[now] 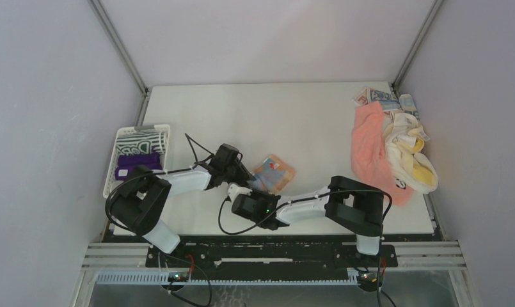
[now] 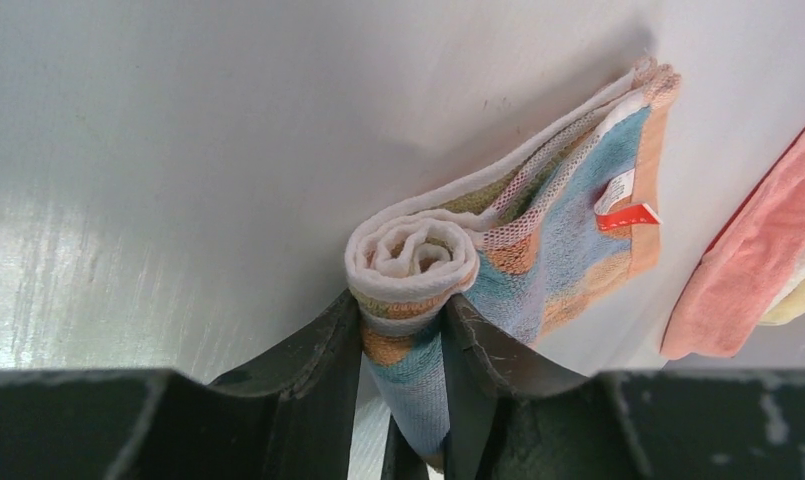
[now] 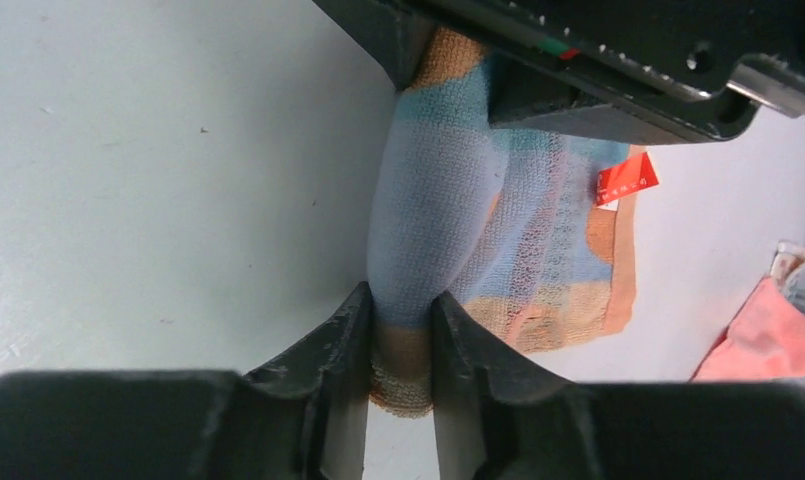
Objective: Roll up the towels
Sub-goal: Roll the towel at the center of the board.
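Low in the middle of the top view, the right fingers are clamped on one end of the light-blue and orange towel. Just above them the left fingers pinch its other, rolled end, with the spiral showing. The rest of it lies flat on the tabletop, its red tag up. At centre left, a white basket holds a striped roll and purple rolls. At upper right, salmon-pink, cream-yellow and blue-printed towels lie heaped.
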`<state>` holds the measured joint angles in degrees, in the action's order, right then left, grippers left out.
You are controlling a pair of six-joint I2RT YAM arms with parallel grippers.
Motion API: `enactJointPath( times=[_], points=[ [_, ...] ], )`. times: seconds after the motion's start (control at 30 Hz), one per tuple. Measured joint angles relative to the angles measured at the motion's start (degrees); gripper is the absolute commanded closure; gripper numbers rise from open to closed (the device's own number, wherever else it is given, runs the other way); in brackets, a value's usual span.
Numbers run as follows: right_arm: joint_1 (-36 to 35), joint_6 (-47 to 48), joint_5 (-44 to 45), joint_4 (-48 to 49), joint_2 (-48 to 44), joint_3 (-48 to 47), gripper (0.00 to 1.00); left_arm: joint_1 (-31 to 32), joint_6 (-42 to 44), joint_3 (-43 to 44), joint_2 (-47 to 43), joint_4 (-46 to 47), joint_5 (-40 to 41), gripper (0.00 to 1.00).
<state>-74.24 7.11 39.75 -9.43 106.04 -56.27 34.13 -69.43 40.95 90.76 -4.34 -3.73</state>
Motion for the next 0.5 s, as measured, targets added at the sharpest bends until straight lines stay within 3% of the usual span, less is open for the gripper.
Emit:
enactJointPath(
  times=[0.1,0.23,0.5],
  points=[
    [0.7,-0.4,0.0,-0.2,0.3,-0.1,0.91,0.0,0.0,0.0,0.0,0.0,-0.1,0.52],
    [2.9,-1.2,-4.4,-1.0,-0.9,-0.1,0.92,0.1,-0.1,0.0,-0.7,0.1,0.0,0.41],
    [19.5,-6.8,-35.9,-0.8,-8.3,2.2,0.93,-1.0,-0.6,-3.5,-7.8,-3.3,2.7,0.24]
  ],
)
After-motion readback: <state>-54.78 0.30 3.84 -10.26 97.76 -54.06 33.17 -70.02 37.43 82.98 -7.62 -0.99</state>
